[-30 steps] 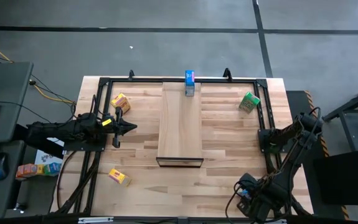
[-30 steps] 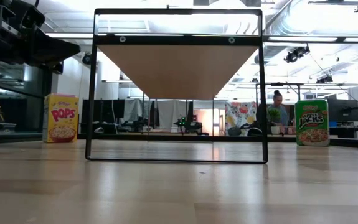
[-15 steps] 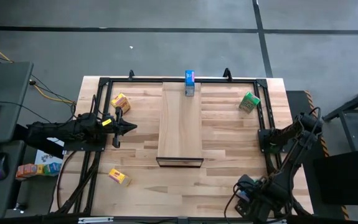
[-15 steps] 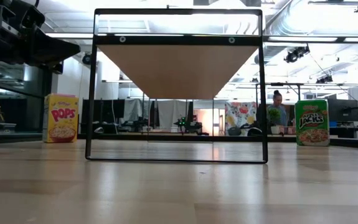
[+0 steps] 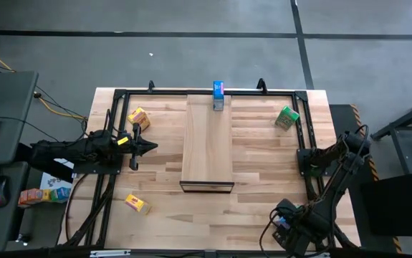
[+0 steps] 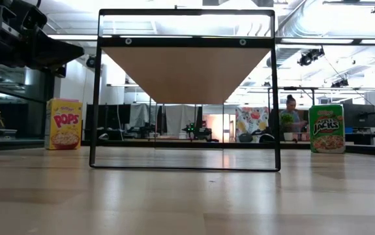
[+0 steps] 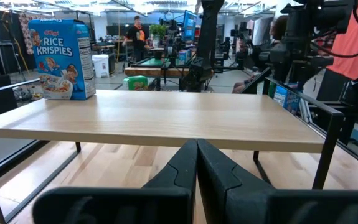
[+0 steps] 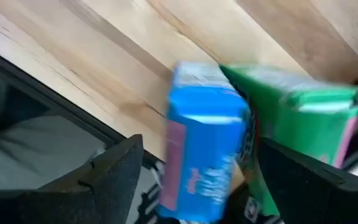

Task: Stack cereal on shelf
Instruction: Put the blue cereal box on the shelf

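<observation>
The shelf [image 5: 208,140] is a pale board on a black frame in the table's middle. One blue cereal box [image 5: 218,95] stands upright on its far end and also shows in the left wrist view [image 7: 61,59]. My left gripper [image 5: 152,147] is shut and empty, level with the shelf top and left of it [image 7: 197,152]. My right gripper [image 5: 283,223] is open at the table's near right corner. Its fingers stand on either side of a second blue box [image 8: 205,140], which has a green box [image 8: 300,121] beside it. The picture is blurred there. My right gripper has its open fingers [image 8: 119,177] on either side of the blue box's broad faces [image 8: 175,149]. A gap shows at the left finger. Whether the other finger touches the blue or the green box, I cannot tell.
Two yellow boxes lie left of the shelf, one far [image 5: 137,118] and one near [image 5: 137,204]. A green box [image 5: 286,117] stands at the far right. A black frame rail [image 5: 206,92] runs round the table. A person [image 6: 290,114] stands in the room behind.
</observation>
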`<state>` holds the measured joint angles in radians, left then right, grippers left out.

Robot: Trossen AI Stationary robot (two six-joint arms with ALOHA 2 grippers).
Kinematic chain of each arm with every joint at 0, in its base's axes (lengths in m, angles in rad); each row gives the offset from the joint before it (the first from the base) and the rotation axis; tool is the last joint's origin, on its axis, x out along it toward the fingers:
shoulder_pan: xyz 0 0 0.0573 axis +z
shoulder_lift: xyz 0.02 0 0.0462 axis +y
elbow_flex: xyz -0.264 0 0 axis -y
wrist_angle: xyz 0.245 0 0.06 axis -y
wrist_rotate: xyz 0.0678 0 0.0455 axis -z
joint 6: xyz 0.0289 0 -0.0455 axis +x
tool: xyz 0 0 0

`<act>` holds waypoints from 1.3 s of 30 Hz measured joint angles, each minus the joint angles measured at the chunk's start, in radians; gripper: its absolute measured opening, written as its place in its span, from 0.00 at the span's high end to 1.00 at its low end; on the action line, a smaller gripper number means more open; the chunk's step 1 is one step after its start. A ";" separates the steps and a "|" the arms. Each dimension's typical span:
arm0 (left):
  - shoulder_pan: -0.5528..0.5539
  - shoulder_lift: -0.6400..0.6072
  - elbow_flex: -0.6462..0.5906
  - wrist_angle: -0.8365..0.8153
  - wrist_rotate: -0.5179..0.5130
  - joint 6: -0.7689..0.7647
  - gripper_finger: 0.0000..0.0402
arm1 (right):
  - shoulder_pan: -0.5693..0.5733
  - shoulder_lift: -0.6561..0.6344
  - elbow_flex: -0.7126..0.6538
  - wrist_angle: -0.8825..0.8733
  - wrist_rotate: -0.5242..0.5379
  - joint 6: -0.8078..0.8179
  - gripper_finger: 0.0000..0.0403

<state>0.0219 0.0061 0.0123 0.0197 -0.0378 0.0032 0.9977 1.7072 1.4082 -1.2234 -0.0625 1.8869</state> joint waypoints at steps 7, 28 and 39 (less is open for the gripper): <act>0.000 0.000 0.000 0.000 0.000 0.000 0.99 | 0.000 0.015 0.000 0.001 -0.001 -0.002 0.25; 0.000 0.000 0.000 0.000 0.000 0.000 0.99 | -0.010 0.015 0.000 0.001 -0.015 0.112 0.58; 0.000 0.000 0.000 0.000 0.000 0.000 0.99 | -0.030 0.012 0.000 0.020 -0.031 -0.032 0.82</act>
<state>0.0219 0.0060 0.0121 0.0198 -0.0378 0.0032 0.9682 1.7192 1.4082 -1.2037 -0.0935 1.8546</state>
